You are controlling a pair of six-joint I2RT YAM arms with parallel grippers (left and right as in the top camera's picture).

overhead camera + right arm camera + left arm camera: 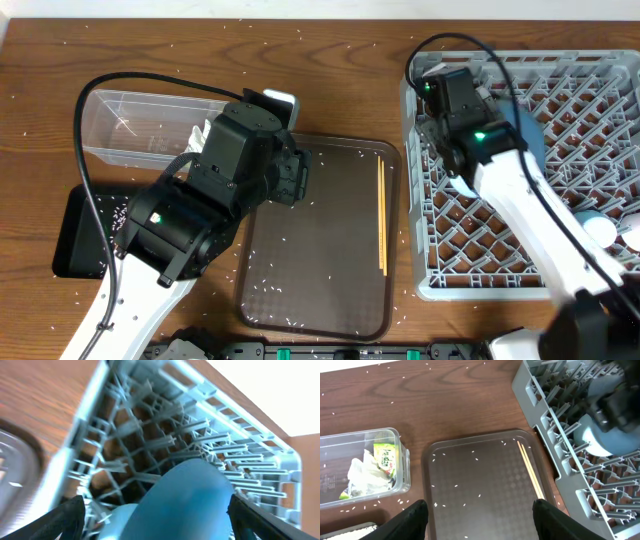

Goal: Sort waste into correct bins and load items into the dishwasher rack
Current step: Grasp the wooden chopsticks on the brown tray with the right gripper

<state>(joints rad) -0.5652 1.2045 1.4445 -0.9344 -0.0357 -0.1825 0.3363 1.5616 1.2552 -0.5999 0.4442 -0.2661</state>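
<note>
In the grey dishwasher rack (430, 270) the large blue plate (195, 500) leans among the pegs. My right gripper (157, 520) is open, its fingers standing wide on either side of the plate. My left gripper (480, 520) hangs open over the brown serving tray (485, 485) with nothing between its fingers. The pair of chopsticks (532, 475) lies along the tray's right side. Crumpled white paper with a yellow-green wrapper (372, 467) sits in the clear tub (140, 125). The black tray (75, 235) lies at the left. White rice grains (455, 485) dot the tray and table.
Two small cups (605, 232) sit at the rack's right edge. The rack's near wall (535, 405) rises close to the right of the brown tray. A white camera (280, 100) shows on my left arm, next to the tub.
</note>
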